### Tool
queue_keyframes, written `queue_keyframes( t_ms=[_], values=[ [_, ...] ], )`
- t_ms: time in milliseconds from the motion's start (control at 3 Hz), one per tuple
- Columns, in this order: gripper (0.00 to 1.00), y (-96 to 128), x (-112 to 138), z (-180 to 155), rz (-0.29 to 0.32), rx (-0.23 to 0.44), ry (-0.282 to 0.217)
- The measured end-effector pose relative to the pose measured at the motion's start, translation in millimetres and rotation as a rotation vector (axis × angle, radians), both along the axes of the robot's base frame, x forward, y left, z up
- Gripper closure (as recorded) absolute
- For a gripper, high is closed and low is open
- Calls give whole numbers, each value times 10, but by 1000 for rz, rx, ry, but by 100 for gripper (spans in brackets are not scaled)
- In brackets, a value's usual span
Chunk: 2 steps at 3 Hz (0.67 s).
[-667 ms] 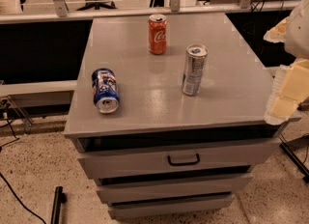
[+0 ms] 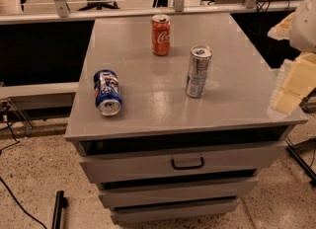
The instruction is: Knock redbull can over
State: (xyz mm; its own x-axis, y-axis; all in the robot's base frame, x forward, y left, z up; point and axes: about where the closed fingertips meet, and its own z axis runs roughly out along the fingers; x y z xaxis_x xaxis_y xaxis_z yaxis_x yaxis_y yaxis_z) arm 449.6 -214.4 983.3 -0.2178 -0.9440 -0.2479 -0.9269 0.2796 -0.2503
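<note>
Here, we find the gripper (image 2: 291, 90) at the right edge of the view, a pale cream shape over the front right corner of the grey cabinet top (image 2: 237, 109); whether it is spread or clamped we cannot make out. To its left in the view, and well apart from it, the redbull can (image 2: 198, 71) stands upright near the middle of the top. Further from the gripper, beyond the slim can toward the back, an orange-red Coca-Cola can (image 2: 161, 35) stands upright. Furthest from it, near the left edge, a blue can (image 2: 107, 93) lies on its side. Below the gripper's level, the top drawer (image 2: 148, 166) has a dark handle (image 2: 187, 164).
</note>
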Motion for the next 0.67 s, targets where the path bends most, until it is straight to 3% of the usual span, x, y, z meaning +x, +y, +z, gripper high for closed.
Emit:
queue_keyframes(
  t_ms=[667],
  values=[
    [0, 169, 501, -80, 82, 178, -51]
  ],
)
